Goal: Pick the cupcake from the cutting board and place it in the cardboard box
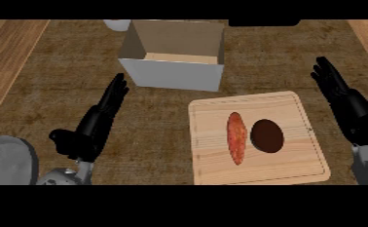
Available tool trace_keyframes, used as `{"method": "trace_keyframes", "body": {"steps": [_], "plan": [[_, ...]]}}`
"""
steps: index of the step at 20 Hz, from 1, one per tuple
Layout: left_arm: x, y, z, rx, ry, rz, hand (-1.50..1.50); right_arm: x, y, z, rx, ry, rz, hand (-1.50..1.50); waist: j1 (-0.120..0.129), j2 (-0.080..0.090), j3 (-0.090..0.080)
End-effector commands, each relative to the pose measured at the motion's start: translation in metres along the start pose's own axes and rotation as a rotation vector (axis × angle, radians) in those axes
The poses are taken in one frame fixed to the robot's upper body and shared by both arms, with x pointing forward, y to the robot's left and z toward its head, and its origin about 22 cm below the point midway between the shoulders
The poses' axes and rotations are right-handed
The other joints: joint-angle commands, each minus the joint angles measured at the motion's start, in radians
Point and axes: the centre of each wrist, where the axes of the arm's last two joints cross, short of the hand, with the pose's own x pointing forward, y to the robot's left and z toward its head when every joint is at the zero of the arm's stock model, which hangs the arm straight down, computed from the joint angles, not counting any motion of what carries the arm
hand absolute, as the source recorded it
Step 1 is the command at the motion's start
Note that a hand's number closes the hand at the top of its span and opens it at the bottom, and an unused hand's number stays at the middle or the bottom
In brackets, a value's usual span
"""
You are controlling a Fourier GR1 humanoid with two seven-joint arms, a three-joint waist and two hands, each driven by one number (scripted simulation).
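Cupcake on cutting board, shape indistinct; left hand and right hand spread, wrists cropped; cardboard box interior half-hidden

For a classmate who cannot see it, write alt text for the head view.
A brown cupcake and an orange-red food item lie on a wooden cutting board, with an open cardboard box behind it. Both black hands, left and right, rest open at the sides.

Both limbs end in black, glossy parts — the left robot hand has slim segmented fingers and a stubby rounded thumb, joined at a narrow wrist to a pale grey forearm with a rounded casing. The right robot hand is black too — same jointed, slender fingers.
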Motion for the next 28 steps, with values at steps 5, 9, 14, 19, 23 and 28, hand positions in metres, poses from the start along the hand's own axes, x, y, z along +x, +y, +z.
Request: {"method": "trace_keyframes", "body": {"steps": [5, 9, 14, 19, 23, 28], "plan": [[-0.013, 0.065, 0.009, 0.217, 0.086, -0.308, 0.0, 0.042, 0.042, -0.034, -0.132, -0.361, -0.186, -1.5, 0.019, -0.007, -0.03], [-0.017, 0.076, 0.011, 0.268, 0.155, -0.302, 0.0, -0.014, 0.028, -0.015, -0.5, -0.076, 0.13, 1.5, -0.002, -0.003, -0.033], [-0.038, 0.089, 0.016, 0.259, 0.167, -0.3, 0.0, -0.036, 0.08, 0.003, -0.526, -0.224, -0.035, -1.5, -0.012, -0.006, -0.032], [-0.032, 0.083, 0.024, 0.27, 0.174, -0.305, 0.0, -0.022, 0.037, 0.018, -0.345, -0.119, 0.306, -1.5, -0.012, -0.01, -0.034], [-0.025, 0.084, 0.018, 0.281, 0.166, -0.321, 0.0, -0.008, 0.004, 0.023, -0.194, 0.017, 0.557, -1.5, -0.016, -0.009, -0.035], [-0.022, 0.085, 0.029, 0.27, 0.157, -0.319, 0.0, 0.009, -0.004, 0.029, 0.076, 0.257, 0.745, -1.5, 0.0, -0.012, -0.036]]}}
